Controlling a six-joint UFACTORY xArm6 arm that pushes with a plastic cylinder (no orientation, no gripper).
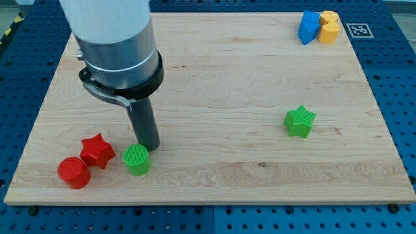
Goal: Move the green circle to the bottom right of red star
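The green circle (136, 159) lies on the wooden board near the view's bottom left. The red star (97, 151) lies just left of it, a small gap between them. My tip (149, 147) stands right behind the green circle, at its upper right edge, touching or nearly touching it. The rod rises from there to the arm's grey body at the view's top left.
A red circle (73, 172) lies at the lower left of the red star, close to the board's bottom edge. A green star (299, 121) lies at the right of middle. A blue block (309, 27) and an orange block (329, 27) lie together at the top right corner.
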